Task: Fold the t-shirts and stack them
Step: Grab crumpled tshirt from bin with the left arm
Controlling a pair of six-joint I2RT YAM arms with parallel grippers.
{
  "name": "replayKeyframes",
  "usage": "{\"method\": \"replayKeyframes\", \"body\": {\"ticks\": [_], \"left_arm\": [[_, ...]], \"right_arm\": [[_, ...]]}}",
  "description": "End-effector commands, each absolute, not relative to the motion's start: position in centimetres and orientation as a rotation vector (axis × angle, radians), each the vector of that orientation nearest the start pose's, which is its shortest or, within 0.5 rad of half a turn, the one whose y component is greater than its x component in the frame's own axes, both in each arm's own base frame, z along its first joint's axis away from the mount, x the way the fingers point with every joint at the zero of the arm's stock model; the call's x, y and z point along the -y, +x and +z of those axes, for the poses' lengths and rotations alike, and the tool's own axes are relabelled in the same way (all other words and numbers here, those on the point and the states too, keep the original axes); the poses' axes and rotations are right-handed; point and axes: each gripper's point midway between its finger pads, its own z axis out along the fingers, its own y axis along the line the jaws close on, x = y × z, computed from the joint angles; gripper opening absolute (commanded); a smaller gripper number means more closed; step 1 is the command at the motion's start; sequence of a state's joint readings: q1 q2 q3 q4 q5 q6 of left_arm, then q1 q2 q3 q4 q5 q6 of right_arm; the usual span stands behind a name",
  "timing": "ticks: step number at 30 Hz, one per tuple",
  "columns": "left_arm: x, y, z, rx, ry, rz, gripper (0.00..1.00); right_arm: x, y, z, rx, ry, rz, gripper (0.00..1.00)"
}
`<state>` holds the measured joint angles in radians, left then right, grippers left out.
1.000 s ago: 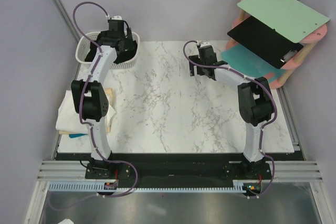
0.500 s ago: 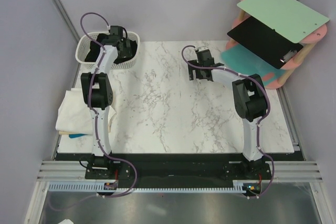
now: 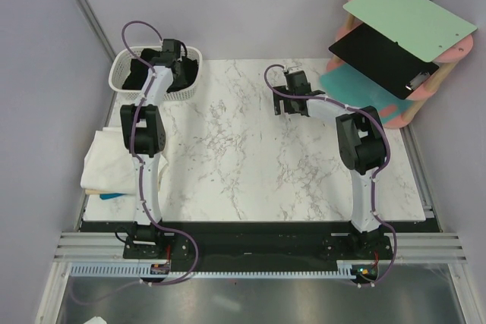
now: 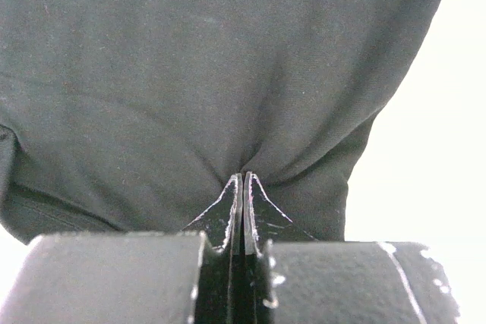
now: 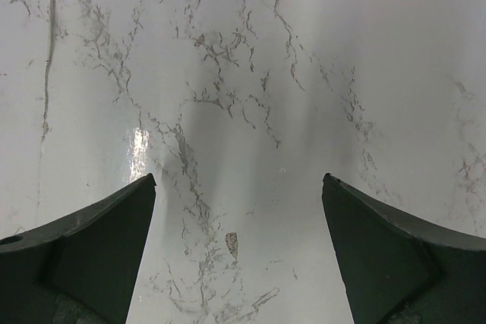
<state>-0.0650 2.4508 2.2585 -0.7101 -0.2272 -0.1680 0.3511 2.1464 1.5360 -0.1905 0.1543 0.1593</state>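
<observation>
Inside basket, black t-shirt partly hidden

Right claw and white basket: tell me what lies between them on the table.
Nothing: only bare marble table lies between the right claw and the basket, seen in the top view.

We see a white tabletop veined in grey like marble. At its far left corner stands a white lattice basket. On the left edge lies a pile of white and cream t-shirts, spilling slightly past that edge. A small blue thing pokes out from under the pile's near side; we cannot tell what it is.
</observation>
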Motion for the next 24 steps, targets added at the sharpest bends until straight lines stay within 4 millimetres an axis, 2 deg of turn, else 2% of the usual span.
{"method": "replayKeyframes", "body": {"ticks": [1,3,4,6,7,9,10,11,13,14,16,17,19,20,21,22,23,24], "left_arm": [[0.4,60.1,13.8,-2.329,-0.249,0.17,0.02],[0.3,60.0,15.6,-2.293,-0.257,0.172,0.02],[0.2,60.0,17.9,-2.249,-0.261,0.165,0.02],[0.1,59.9,20.1,-2.207,-0.264,0.159,0.02],[0.1,59.6,22.1,-2.169,-0.265,0.151,0.02],[0.1,59.4,24.4,-2.122,-0.263,0.138,0.02],[0.3,59.2,25.3,-2.107,-0.258,0.129,0.02],[0.6,58.7,27.4,-2.072,-0.246,0.108,0.02],[1.3,58.1,29.3,-2.042,-0.229,0.084,0.02],[2.1,57.5,30.9,-2.017,-0.206,0.063,0.02],[3.2,56.8,32.6,-1.993,-0.169,0.056,0.02],[4.3,56.0,34.0,-1.969,-0.144,0.043,0.02],[5.8,55.2,34.6,-1.965,-0.112,0.025,0.02],[7.5,54.4,35.2,-1.958,-0.08,0.001,0.02],[8.4,53.6,36.1,-1.945,-0.057,-0.01,0.02],[10.6,52.9,36.8,-1.934,-0.012,-0.036,0.02],[11.6,52.4,37.3,-1.925,0.011,-0.043,0.02],[12.5,51.6,38.8,-1.892,0.031,-0.047,0.02]], "right_arm": [[-17.4,52.6,4.3,-2.325,-0.124,0.11,0.98],[-17.4,52.4,4.2,-2.326,-0.12,0.115,0.98],[-17.3,52.3,4.1,-2.328,-0.12,0.115,0.98],[-17.1,52.3,4.4,-2.323,-0.115,0.113,0.98],[-17.2,52.1,4.3,-2.325,-0.116,0.114,0.98],[-17.2,52.1,4.6,-2.319,-0.114,0.116,0.98],[-17.0,52.0,4.7,-2.319,-0.11,0.114,0.98],[-17.1,52.1,5.2,-2.308,-0.111,0.118,0.98],[-17.1,52.0,5.5,-2.303,-0.108,0.116,0.98],[-17.1,52.0,6.0,-2.295,-0.105,0.12,0.98],[-16.9,52.0,6.4,-2.287,-0.098,0.117,0.98],[-16.7,52.0,7.0,-2.276,-0.095,0.116,0.98],[-16.4,52.0,8.2,-2.254,-0.082,0.112,0.98],[-15.9,51.9,8.6,-2.247,-0.07,0.095,0.98],[-15.7,51.7,8.9,-2.244,-0.062,0.088,0.98],[-15.3,51.7,10.1,-2.221,-0.046,0.082,0.98],[-14.5,51.7,10.5,-2.213,-0.02,0.068,0.98],[-14.1,51.5,10.8,-2.208,-0.006,0.062,0.98]]}}
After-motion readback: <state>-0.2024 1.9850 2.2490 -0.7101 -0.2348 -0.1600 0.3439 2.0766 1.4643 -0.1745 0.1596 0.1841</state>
